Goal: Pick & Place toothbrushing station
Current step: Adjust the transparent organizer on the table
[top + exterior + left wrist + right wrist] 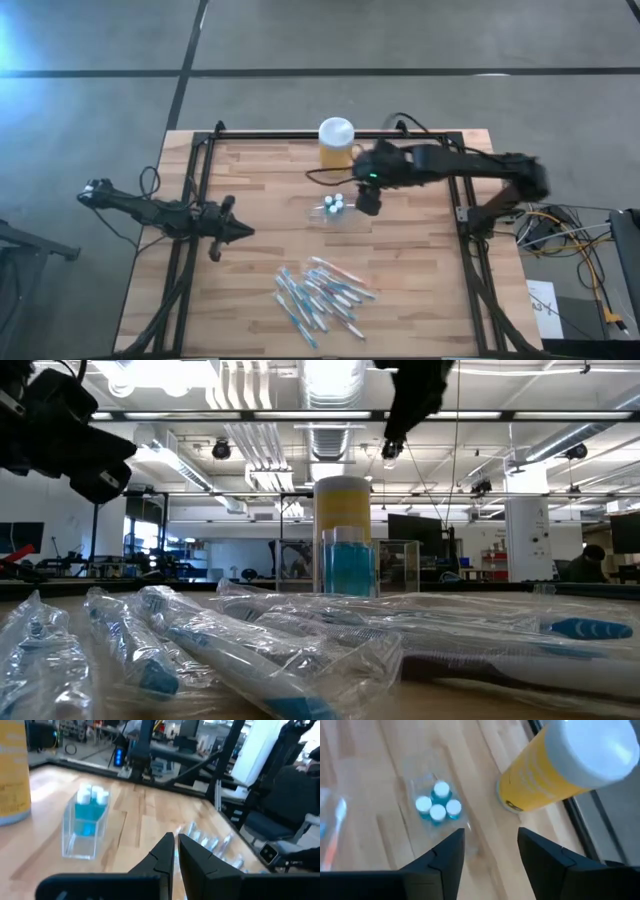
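Note:
The toothbrushing station (333, 208) is a small clear holder that stands on its base at mid-table, with several white-capped blue tubes upright in it. It also shows in the left wrist view (84, 827), the right wrist view (436, 809) and the low view (348, 565). My right gripper (368, 203) hangs open above the table just right of the station, slanting down, with nothing between its fingers (451, 847). My left gripper (238, 231) waits shut at the table's left, well clear of the station; its fingers (167, 851) point toward it.
A yellow jar with a white lid (336, 141) stands at the far edge, just behind the station. A pile of wrapped toothbrushes (320, 293) lies near the front edge. Black frame rails (200, 180) run along the table's left and right sides.

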You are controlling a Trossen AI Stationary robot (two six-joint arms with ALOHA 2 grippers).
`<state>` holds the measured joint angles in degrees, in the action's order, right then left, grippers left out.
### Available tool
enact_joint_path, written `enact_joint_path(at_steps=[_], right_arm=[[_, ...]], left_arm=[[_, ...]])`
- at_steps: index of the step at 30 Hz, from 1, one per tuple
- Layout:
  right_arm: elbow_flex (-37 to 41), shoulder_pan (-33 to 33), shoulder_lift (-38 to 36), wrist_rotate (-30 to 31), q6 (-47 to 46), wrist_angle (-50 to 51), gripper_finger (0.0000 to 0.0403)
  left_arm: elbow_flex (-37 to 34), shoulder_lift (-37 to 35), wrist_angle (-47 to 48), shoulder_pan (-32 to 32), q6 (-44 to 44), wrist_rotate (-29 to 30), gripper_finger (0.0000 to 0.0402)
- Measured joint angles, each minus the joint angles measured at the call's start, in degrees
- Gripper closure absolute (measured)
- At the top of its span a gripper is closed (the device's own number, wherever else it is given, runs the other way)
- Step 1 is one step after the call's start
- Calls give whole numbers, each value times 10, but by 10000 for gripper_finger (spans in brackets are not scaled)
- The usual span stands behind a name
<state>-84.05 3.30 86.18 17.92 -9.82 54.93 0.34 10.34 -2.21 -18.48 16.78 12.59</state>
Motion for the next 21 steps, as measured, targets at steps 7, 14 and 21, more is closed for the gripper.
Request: enact_joint_path(at_steps=[7, 14, 21], right_arm=[[285, -43, -178, -1, -67, -273, 251], [478, -54, -250, 26, -102, -453, 305], [571, -78, -259, 90, -141, -531, 388]], left_arm=[[0, 98, -7, 0, 38, 0, 393], [0, 218, -101, -1, 78, 33, 397], [4, 310, -143, -1, 147, 43, 397]])
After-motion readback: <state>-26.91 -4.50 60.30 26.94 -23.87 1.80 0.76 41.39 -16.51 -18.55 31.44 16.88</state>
